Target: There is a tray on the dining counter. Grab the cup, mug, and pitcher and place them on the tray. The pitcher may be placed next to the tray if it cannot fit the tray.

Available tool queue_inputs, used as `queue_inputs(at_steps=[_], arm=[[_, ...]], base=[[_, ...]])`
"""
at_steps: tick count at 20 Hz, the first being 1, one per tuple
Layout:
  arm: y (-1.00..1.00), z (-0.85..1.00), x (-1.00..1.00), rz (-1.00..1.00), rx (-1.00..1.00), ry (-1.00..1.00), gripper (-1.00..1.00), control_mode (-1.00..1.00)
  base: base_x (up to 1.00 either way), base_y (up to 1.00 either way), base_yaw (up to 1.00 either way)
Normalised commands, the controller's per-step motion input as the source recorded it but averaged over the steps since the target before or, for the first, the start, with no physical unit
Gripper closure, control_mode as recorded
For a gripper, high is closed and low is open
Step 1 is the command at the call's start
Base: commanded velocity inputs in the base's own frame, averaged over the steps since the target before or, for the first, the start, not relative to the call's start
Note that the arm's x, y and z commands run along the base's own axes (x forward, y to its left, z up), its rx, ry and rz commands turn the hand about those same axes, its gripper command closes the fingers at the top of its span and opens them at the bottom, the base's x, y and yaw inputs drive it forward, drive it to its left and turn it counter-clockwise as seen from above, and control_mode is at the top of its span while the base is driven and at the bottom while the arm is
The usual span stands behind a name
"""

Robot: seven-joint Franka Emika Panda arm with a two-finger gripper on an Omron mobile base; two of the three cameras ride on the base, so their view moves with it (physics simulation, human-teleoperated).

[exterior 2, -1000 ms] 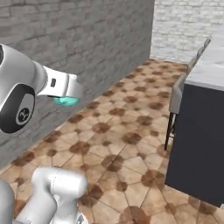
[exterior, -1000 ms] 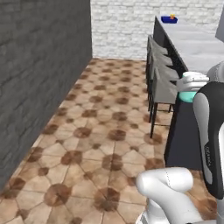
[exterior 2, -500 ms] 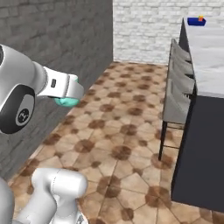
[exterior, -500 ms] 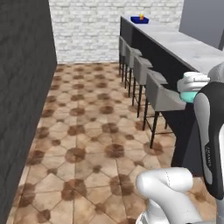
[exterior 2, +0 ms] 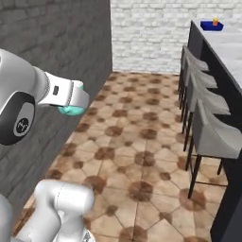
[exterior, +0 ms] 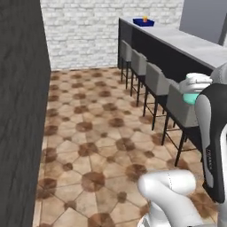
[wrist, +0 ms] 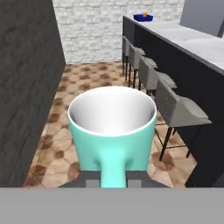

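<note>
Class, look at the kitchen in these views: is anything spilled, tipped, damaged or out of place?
Nothing stands out. The mug sits upright and empty in the gripper; the tray lies flat on the far end of the counter, and the stools stand in line.

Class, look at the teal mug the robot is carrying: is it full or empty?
Empty. The hand view looks into the mug, held in the claw, and shows only its bare white inside, with no liquid.
</note>
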Motion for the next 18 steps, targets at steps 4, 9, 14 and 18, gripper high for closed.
queue_inputs(at_steps=[4, 9, 14, 18], arm=[[0.0, 0.0, 0.0, 0.0, 0.0, 0.0, 1.0, 1.0], [0.0, 0.0, 0.0, 0.0, 0.0, 0.0, 1.0, 1.0], [0.0, 0.0, 0.0, 0.0, 0.0, 0.0, 1.0, 1.0], [0.0, 0.0, 0.0, 0.0, 0.0, 0.0, 1.0, 1.0]], base=[[1.0, 0.46, -0.02], [1.0, 0.09, 0.0], [1.0, 0.13, 0.0], [1.0, 0.14, 0.0]])
